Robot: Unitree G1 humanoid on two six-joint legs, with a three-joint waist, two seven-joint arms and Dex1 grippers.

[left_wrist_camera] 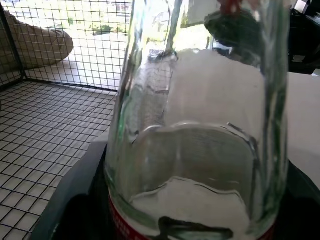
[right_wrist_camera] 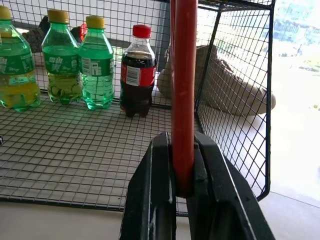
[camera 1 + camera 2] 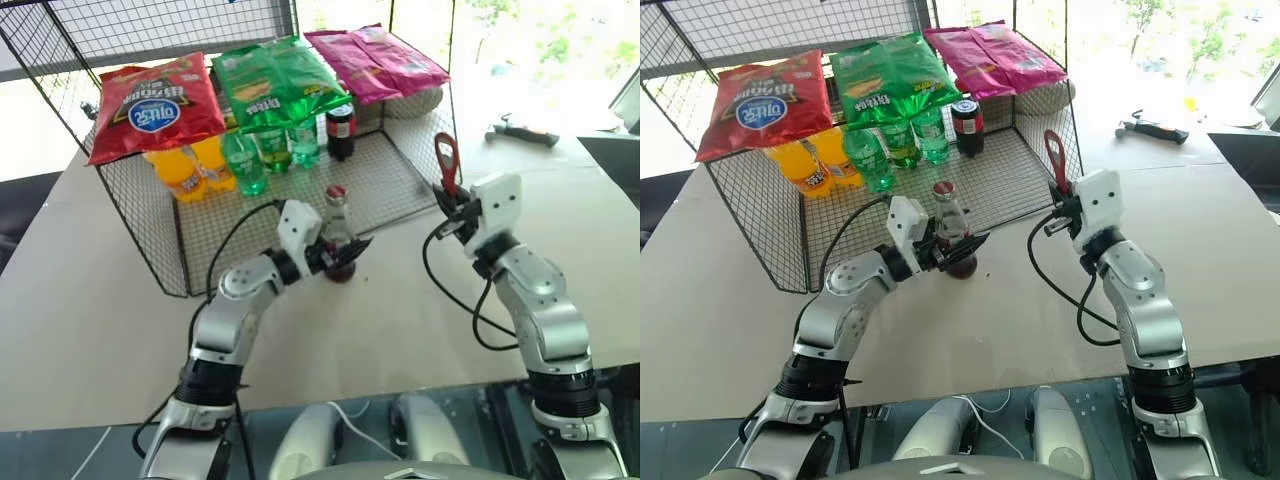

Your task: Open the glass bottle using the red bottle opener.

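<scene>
The glass bottle (image 3: 337, 222) stands upright on the tabletop at the front edge of the wire rack, with a red cap, a clear neck and dark liquid low down. My left gripper (image 3: 340, 256) reaches around its lower body from the left. Seen from the left wrist, the bottle (image 1: 200, 125) is pressed up close. To the right, my right gripper (image 3: 455, 203) is shut on the handle of the red bottle opener (image 3: 447, 160). The opener points up with its ring head on top. It sits a little higher than the bottle's cap and well to its right. The opener's handle (image 2: 183, 90) is clamped between the black fingers (image 2: 160, 200).
A wire rack (image 3: 390, 185) behind the bottle holds green bottles (image 3: 245, 160), orange bottles (image 3: 185, 170) and a dark cola bottle (image 3: 340, 128), with snack bags (image 3: 160, 105) on top. A hammer (image 3: 522, 132) lies at the far right of the table.
</scene>
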